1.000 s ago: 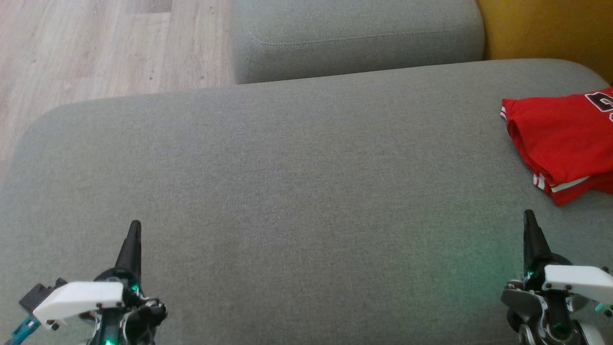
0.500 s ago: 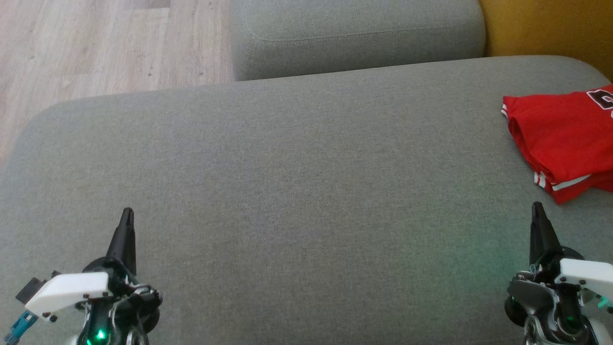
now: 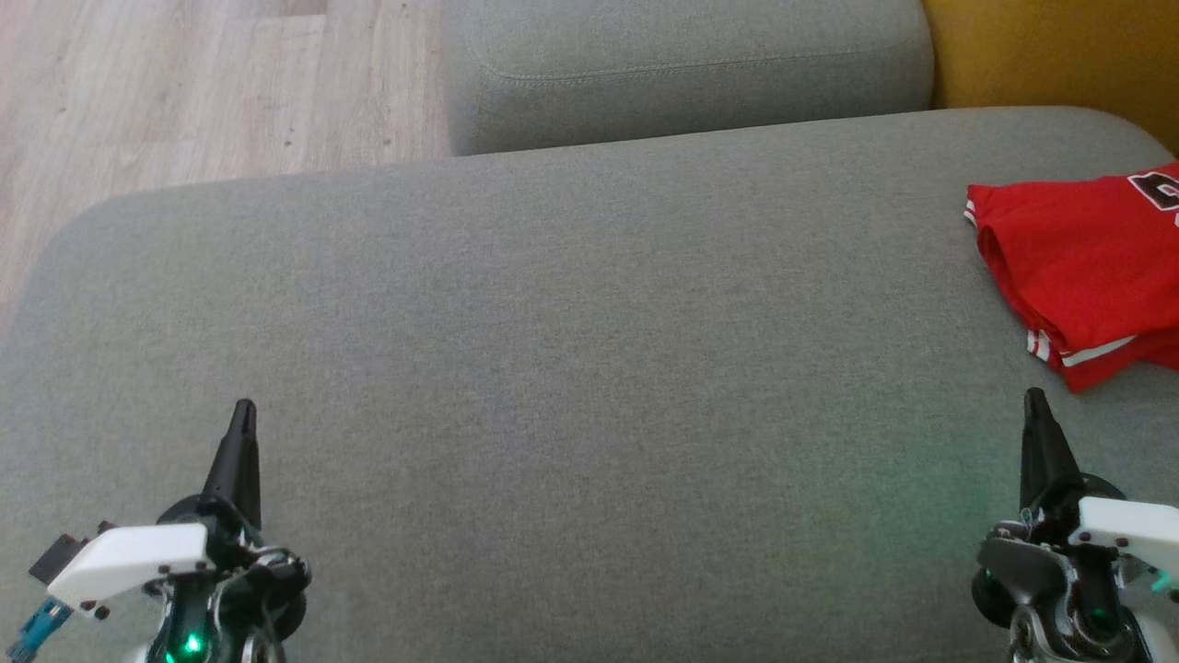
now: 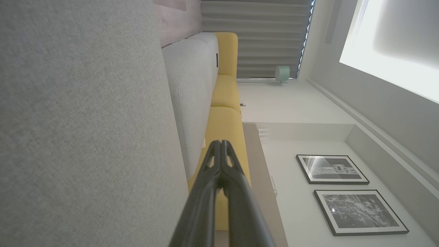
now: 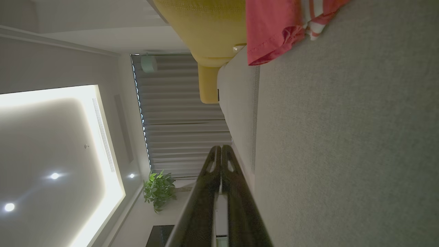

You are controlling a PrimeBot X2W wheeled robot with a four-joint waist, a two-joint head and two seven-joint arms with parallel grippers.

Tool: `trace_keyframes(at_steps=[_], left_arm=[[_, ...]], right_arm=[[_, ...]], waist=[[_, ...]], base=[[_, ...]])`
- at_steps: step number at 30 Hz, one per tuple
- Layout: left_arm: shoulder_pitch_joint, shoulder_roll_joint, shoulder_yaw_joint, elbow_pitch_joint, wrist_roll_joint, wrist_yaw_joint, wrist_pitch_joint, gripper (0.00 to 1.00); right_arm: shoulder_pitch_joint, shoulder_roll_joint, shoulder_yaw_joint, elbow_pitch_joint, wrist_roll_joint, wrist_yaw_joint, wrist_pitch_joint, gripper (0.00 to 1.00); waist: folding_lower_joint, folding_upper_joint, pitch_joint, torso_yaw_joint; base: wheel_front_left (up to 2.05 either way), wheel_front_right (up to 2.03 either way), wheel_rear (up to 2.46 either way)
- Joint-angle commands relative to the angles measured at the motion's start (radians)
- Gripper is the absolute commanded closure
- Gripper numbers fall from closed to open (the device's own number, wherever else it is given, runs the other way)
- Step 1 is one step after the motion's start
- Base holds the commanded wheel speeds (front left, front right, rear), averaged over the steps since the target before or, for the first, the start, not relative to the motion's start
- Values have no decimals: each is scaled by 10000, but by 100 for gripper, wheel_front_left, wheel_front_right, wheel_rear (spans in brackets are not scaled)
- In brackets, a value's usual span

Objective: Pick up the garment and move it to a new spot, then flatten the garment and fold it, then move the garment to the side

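Note:
The garment [image 3: 1087, 267], a red jersey with white trim and dark lettering, lies folded at the right edge of the grey cushion [image 3: 571, 350], partly cut off by the head view's border. Its hem [image 5: 274, 31] also shows at the top of the right wrist view. My right gripper [image 3: 1033, 398] hovers at the lower right, just short of the jersey's near corner, fingers pressed together and holding nothing. At the lower left my left gripper [image 3: 244, 410] is likewise shut and empty, far from the garment. Both wrist views show the fingertips [image 4: 221, 144] [image 5: 221, 148] closed together.
A second grey cushion [image 3: 691, 74] stands behind the main one. A yellow sofa section [image 3: 1059, 55] rises at the back right. Wooden floor [image 3: 184, 92] lies beyond the cushion's far left edge.
The head camera tipped slightly, so the scene shifted a little. Both grippers edged forward a touch, then held still. The garment has not moved.

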Motion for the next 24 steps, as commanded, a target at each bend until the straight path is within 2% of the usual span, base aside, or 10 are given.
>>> trace_keyframes(at_steps=[1,24], left_arm=[[-539,113,360,-267,21,-71,74,100],[-546,53,443,-262,91,-71,142,100]], right_arm=[[-506,-105,170,-383,28,39,71,100],[-510,-72,123,-381,-11,39,109,100]], waist=[[0,0,-1,0],[0,0,-1,0]], base=[[0,0,0],[0,0,0]])
